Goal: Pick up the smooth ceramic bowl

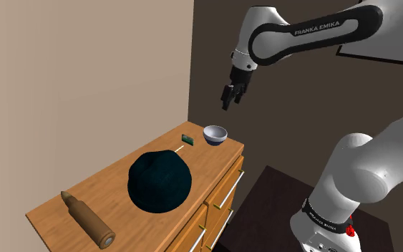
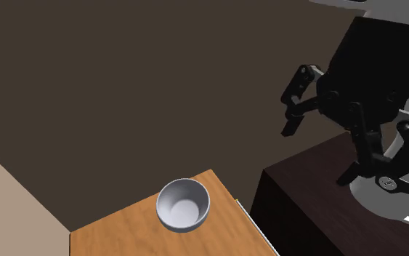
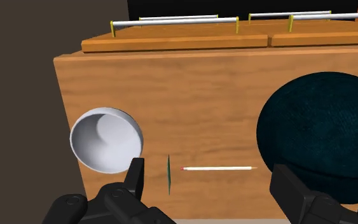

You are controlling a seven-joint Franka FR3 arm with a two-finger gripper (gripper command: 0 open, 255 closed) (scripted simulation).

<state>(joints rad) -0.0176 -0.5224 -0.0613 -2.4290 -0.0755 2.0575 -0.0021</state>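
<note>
Gripper: black two-finger gripper, jaws wide apart and holding nothing; it hangs in the air well above the far end of the wooden cabinet top.
Fingers: in the wrist view one finger lies just beside the bowl's rim, the other over the edge of the dark dome, so the gap between them is not centred on the bowl.
Bowl position: small pale grey bowl standing on the cabinet top at its far corner in the shoulder view, close to two edges, apart from everything else.
Bowl pose: upright, mouth facing up and empty; it is round, so it has no long axis across the surface, and its axis of symmetry runs vertically.
Step in hand: approach, as I judge it; no contact yet.
Doing it well: shift sideways until one finger is over the hollow and the other outside the wall, then descend straight and close on the rim; any rim heading serves equally.
Caution: a glossy curved wall may slip, and a nudge could push the bowl off the far corner.
Neighbours: thin green piece and white stick just beside the bowl; dark dome and brown tapered cylinder farther along.
</note>
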